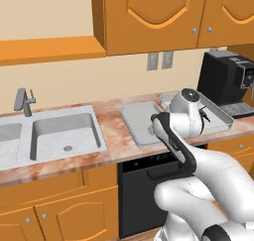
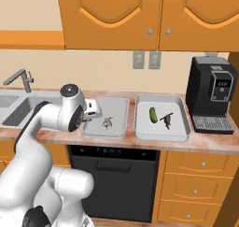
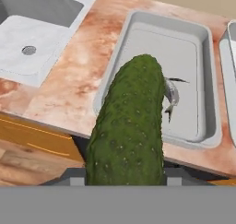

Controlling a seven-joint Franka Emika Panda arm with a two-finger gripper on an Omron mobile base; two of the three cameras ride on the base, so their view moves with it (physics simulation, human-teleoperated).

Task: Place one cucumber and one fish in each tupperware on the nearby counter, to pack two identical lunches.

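Grey right tupperware (image 2: 140, 126) packed; left tupperware (image 2: 122, 130) holds only a fish (image 2: 108, 122). We're gripping the second cucumber (image 3: 131, 126) above it, drop pending.

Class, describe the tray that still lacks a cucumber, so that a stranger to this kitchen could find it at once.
Start at the black coffee machine on the counter and move toward the sink. You pass two grey trays side by side. The one you want is the tray nearer the sink: it holds a fish alone, while its neighbour holds a fish and a cucumber.
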